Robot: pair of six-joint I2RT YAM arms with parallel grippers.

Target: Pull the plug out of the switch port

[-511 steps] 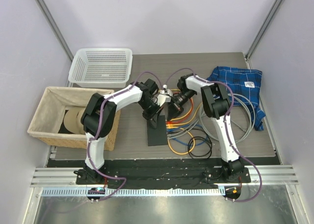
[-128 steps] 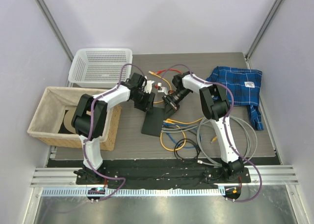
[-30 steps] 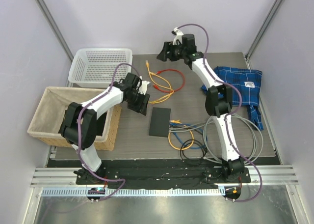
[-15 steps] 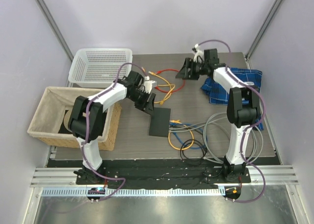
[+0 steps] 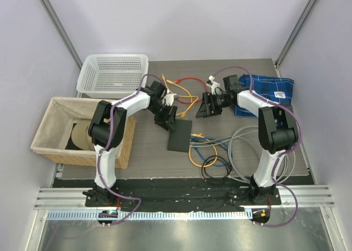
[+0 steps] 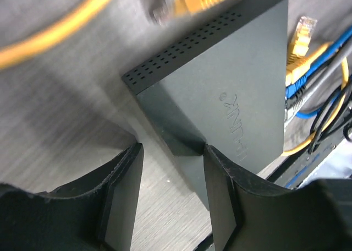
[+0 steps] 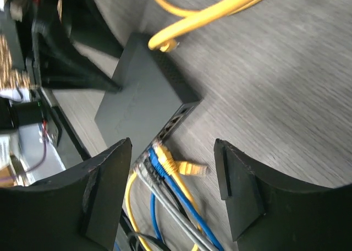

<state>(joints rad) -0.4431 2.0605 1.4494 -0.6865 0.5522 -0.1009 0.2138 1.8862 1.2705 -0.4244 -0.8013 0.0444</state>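
Observation:
The switch (image 5: pixel 180 135), a flat matte-black box, lies mid-table with its socket edge facing right. Yellow, blue and grey plugs (image 7: pixel 159 160) sit in its ports, and a loose yellow plug (image 7: pixel 193 167) lies beside them. My left gripper (image 5: pixel 170 119) is open, hovering at the switch's back left corner; in the left wrist view that corner of the switch (image 6: pixel 220 91) pokes between the fingers (image 6: pixel 223 201). My right gripper (image 5: pixel 204 107) is open with nothing in it, up and to the right of the switch (image 7: pixel 140 105), with the plugs seen between its fingers (image 7: pixel 239 196).
Loose yellow cable (image 5: pixel 184 99) and red cable (image 5: pixel 190 81) lie behind the switch. Grey, blue, yellow and black cable loops (image 5: pixel 220 154) spread to its front right. A blue plaid cloth (image 5: pixel 269 91) lies far right. A white basket (image 5: pixel 114 74) and a lined wicker basket (image 5: pixel 60 131) stand left.
My right arm has swung down from high at the back of the table to just right of the switch. My left gripper has shifted right, onto the switch's back corner.

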